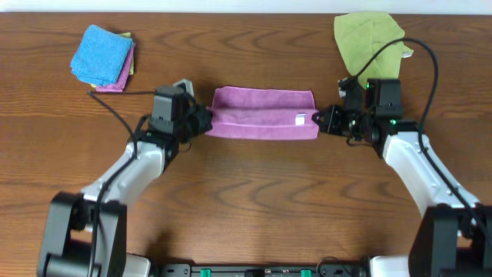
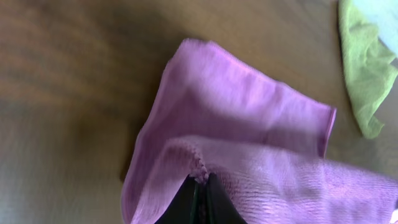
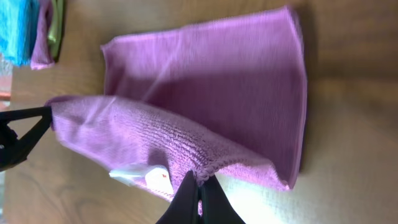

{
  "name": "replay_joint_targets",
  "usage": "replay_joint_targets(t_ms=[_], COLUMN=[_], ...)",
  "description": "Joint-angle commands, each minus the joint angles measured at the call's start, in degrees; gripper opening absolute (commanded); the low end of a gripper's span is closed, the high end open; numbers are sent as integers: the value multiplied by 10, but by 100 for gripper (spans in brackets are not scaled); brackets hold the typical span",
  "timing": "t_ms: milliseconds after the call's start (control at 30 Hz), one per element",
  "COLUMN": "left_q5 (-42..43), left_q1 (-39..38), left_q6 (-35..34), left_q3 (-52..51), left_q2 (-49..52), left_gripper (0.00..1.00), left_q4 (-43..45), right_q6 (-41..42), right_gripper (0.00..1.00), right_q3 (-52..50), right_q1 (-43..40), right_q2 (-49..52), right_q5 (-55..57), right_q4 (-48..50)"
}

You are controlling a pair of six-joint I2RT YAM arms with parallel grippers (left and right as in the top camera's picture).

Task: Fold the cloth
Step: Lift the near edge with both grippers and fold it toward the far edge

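Cloth [image 1: 261, 114] pinched at both ends, mid-fold.

It lies as a long strip across the middle of the desk [image 1: 246, 200], a little toward the far edge, stretched between the two grippers. The left gripper [image 1: 206, 121] has its jaws pressed together on a bunch of fabric at the cloth's left end. The right gripper [image 1: 319, 121] nips the right end the same way, just beside the white tag [image 1: 300, 118]. From the wrist views the held edge stands raised off the flat layer beneath and sags between the two pinches. To my eye, doing this well means moving both ends together, level and lightly taut. The raised edge should land square on the opposite edge before either grip opens.
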Motion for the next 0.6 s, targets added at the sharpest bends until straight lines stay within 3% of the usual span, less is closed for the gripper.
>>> replay_joint_targets(t_ms=[0, 233, 567], left_q5=[14, 39, 88], left_q1=[3, 18, 43], left_q6=[42, 90, 98], left_q3=[62, 190, 292], left_q2=[34, 132, 216], left_gripper=[6, 6, 6], left_q4=[-8, -60, -97], right_q6=[7, 8, 8], right_gripper=[2, 1, 1], right_q3=[35, 128, 225], right_q1=[4, 4, 4], right_q2=[48, 142, 197], right_q5=[15, 15, 28], right_q4=[1, 0, -26])
